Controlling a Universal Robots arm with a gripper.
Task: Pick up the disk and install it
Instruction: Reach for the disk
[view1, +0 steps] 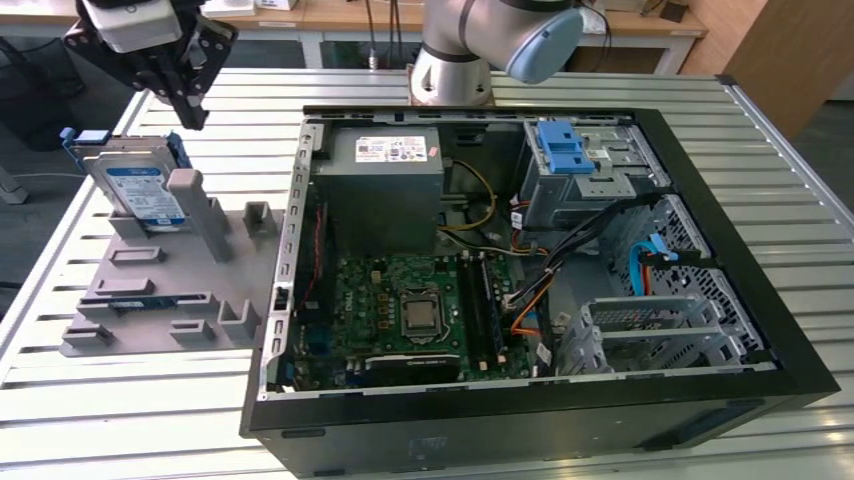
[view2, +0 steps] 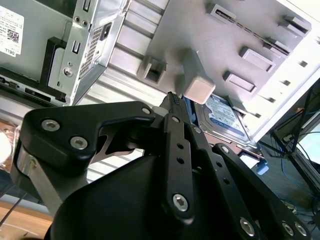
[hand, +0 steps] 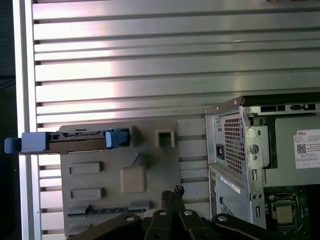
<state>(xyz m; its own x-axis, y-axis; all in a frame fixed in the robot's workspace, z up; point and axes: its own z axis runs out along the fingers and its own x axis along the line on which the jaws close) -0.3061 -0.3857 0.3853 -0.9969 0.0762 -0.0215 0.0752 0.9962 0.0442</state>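
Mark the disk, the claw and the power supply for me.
disk (view1: 144, 192): exterior view, on its label.
claw (view1: 195, 120): exterior view, at its fingertips.
power supply (view1: 384, 200): exterior view, on its grey face.

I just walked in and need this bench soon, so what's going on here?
A robot arm is partway through a disk installation. Its end effector hangs empty with its fingers together, close to the disk but not touching it. The disk stands on edge in a grey holder on the exterior view's left and has not yet been picked up. Beside the holder lies the open computer case.
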